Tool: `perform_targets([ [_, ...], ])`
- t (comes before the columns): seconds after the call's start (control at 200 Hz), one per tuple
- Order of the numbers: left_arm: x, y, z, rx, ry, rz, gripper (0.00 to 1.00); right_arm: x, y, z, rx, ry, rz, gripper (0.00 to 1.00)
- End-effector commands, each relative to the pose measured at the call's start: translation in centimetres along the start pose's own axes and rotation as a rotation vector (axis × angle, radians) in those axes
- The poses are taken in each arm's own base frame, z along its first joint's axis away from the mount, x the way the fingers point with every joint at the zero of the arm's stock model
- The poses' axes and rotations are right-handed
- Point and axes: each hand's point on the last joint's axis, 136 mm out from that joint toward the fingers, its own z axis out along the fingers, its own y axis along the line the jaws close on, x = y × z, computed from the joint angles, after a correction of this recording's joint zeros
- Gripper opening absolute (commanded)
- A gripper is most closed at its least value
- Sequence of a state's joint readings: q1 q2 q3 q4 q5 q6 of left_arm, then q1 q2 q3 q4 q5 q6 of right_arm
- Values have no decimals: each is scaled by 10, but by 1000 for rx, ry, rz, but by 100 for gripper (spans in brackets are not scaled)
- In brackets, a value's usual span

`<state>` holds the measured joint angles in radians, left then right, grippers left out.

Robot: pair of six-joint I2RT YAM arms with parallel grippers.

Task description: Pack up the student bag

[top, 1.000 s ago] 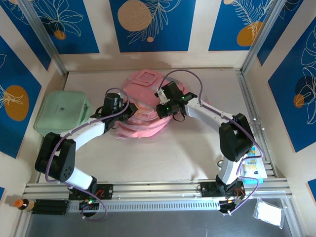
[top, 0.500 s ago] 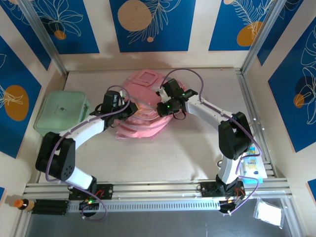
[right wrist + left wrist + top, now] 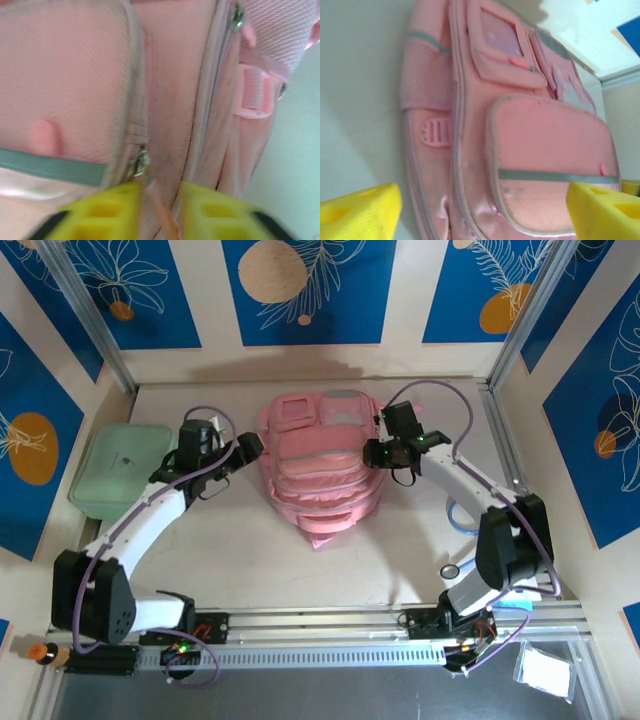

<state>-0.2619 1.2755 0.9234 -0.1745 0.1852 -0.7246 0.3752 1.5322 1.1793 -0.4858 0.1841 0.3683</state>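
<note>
The student bag (image 3: 320, 465) is a large pink backpack lying flat, front up, at mid-table, with grey-trimmed pockets (image 3: 545, 145). My left gripper (image 3: 247, 448) hovers just off the bag's left edge. It is open, its yellow fingers (image 3: 362, 212) spread wide with nothing between them. At the bag's right side is my right gripper (image 3: 373, 452), close over a metal zipper slider (image 3: 140, 164). Its jaws stand narrowly apart. The slider's thin pink pull (image 3: 161, 212) hangs in the gap against the left finger, not pinched.
A mint-green rounded case (image 3: 125, 468) sits at the left wall. A blue ring (image 3: 462, 516) and a small round object (image 3: 450, 570) lie right of the bag. A blue and yellow pack (image 3: 515, 580) lies at the right rail.
The bag was bunched under both grippers and now lies spread flat, shifted right. Both grippers have drawn apart to its left and right sides.
</note>
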Motion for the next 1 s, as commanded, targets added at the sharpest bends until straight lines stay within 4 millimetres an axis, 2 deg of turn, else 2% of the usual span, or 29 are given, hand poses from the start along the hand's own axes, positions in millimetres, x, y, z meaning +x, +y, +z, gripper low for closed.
perform_targets([
  [0.0,-22,11,-20,-110,-84,78,91,-33,2,-45,14,-187,32,52],
  [0.08,-38,12,-34,-144,-171,116,100,-53,-3,-78,40,-335,26,66],
  [0.145,-48,17,-45,-173,-259,145,100,-67,-12,-103,74,-453,28,77],
  [0.18,-53,22,-52,-196,-305,160,100,-73,-20,-114,104,-508,38,86],
  [0.26,-57,41,-64,-276,-398,191,100,-79,-44,-128,197,-589,75,100],
  [0.315,-57,57,-72,-346,-450,224,100,-79,-64,-131,271,-618,103,99],
  [0.45,-49,102,-85,-539,-536,312,100,-60,-122,-122,498,-666,156,99],
  [0.545,-39,127,-86,-621,-594,399,100,-33,-156,-106,575,-653,211,99],
  [0.645,-31,143,-87,-656,-639,429,100,-1,-183,-85,594,-604,290,99],
  [0.71,-26,149,-82,-662,-625,460,100,13,-193,-76,592,-586,317,99],
  [0.8,-18,156,-67,-661,-557,513,100,19,-196,-61,575,-575,277,99],
  [0.92,-9,162,-46,-620,-515,562,99,16,-189,-42,552,-568,163,99],
  [0.995,-6,157,-32,-551,-510,599,99,11,-182,-31,513,-590,85,99],
])
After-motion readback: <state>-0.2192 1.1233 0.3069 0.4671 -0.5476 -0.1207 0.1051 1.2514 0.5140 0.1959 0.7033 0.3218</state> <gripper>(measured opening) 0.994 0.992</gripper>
